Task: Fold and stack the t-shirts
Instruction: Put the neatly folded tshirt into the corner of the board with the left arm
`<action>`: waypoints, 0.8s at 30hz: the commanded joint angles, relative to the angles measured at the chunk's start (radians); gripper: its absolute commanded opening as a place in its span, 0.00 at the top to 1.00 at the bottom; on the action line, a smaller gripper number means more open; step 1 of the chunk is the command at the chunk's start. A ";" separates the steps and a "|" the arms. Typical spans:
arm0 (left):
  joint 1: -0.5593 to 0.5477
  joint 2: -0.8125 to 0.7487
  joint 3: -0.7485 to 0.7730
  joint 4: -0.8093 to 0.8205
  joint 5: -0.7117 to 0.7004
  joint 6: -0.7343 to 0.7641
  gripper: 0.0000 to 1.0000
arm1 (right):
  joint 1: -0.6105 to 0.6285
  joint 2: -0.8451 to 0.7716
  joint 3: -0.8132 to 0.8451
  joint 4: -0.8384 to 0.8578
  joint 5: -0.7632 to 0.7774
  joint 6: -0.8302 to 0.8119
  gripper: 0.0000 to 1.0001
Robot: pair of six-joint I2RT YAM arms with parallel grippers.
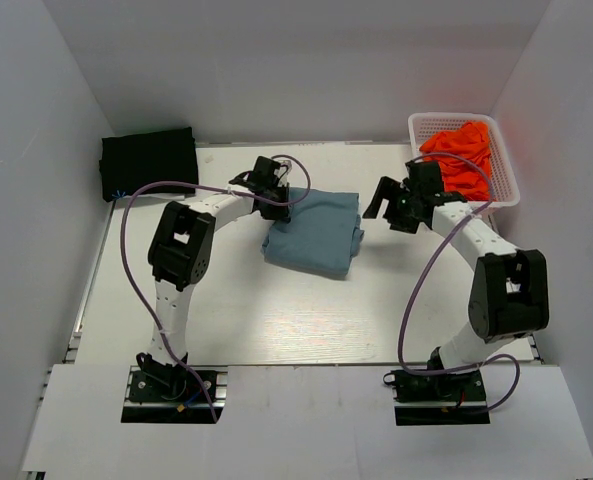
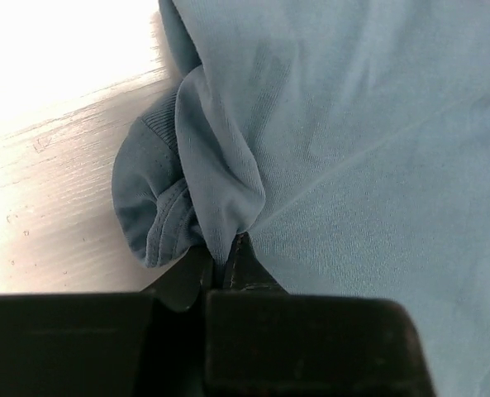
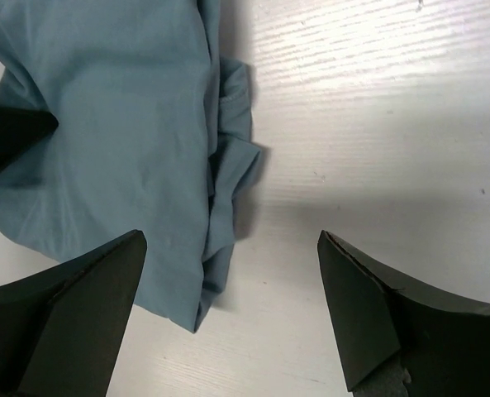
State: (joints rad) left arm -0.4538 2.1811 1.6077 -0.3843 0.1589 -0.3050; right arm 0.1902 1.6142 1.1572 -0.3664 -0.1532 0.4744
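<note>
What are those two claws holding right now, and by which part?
The left gripper pinches a bunched fold at the edge of the blue t-shirt. The right gripper is open and holds nothing.

- No text, label, brand, number or sign can be read in any view.
- The slate-blue t-shirt (image 1: 316, 235) at the table's centre, the black t-shirts (image 1: 148, 162) at ten o'clock and the white basket (image 1: 428, 122) at two o'clock carry no legible marking.

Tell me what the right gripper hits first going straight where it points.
The right gripper would probably meet the blue t-shirt's bunched edge, or the table right beside it; depth is unclear.
</note>
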 commanded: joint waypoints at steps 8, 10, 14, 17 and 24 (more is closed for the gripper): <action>0.014 -0.270 0.040 0.021 -0.033 0.188 1.00 | -0.005 -0.206 -0.155 0.032 0.078 0.007 0.10; 0.039 -0.309 0.067 0.009 -0.033 0.240 1.00 | -0.005 -0.226 -0.163 0.015 0.110 0.009 0.10; 0.095 -0.319 0.138 -0.057 -0.006 0.290 1.00 | -0.005 -0.272 -0.169 -0.011 0.127 0.016 0.10; 0.159 -0.319 0.204 -0.094 0.047 0.328 1.00 | -0.005 -0.315 -0.166 -0.014 0.126 0.027 0.10; 0.316 -0.212 0.494 -0.220 0.083 0.431 1.00 | -0.003 -0.379 -0.102 -0.048 0.133 0.043 0.10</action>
State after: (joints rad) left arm -0.1883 1.9728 1.9808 -0.5587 0.1993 0.0589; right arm 0.1898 1.2713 1.0012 -0.3996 -0.0463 0.5022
